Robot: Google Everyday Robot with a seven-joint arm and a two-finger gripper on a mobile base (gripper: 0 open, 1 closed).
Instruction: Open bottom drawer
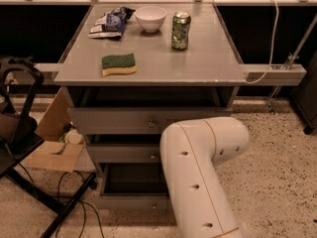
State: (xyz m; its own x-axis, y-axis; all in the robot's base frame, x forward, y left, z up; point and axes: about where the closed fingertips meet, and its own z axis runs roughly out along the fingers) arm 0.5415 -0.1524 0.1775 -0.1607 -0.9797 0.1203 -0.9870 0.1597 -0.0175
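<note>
- Black chair frame (22, 128) and floor cables (74, 202), far left: the cables run near the cabinet's lower left corner. If the base shifts that way, it could snag them.
- Cardboard box (52, 150), just beside the left side of the drawer stack: a straight pull clears it, a skewed one may not.
- Bottom drawer (131, 201): lowest of three, at floor level under the table. Its front stands out from the cabinet with dark interior showing behind it, so it reads as partly open. An off-axis pull could make it bind on its runners.
- Middle drawer (124, 153), directly above: an upward drift during the pull could knock its front.
- White arm (198, 177): the elbow link covers the right part of the bottom drawer. The gripper is out of sight somewhere behind it, so I can't tell whether it's open, but it's not clamped on the knob. Slipping off that knob looks like the main failure.
- Soda can (181, 30), upright on the table (208, 66): a hard jolt through the cabinet could tip it.
</note>
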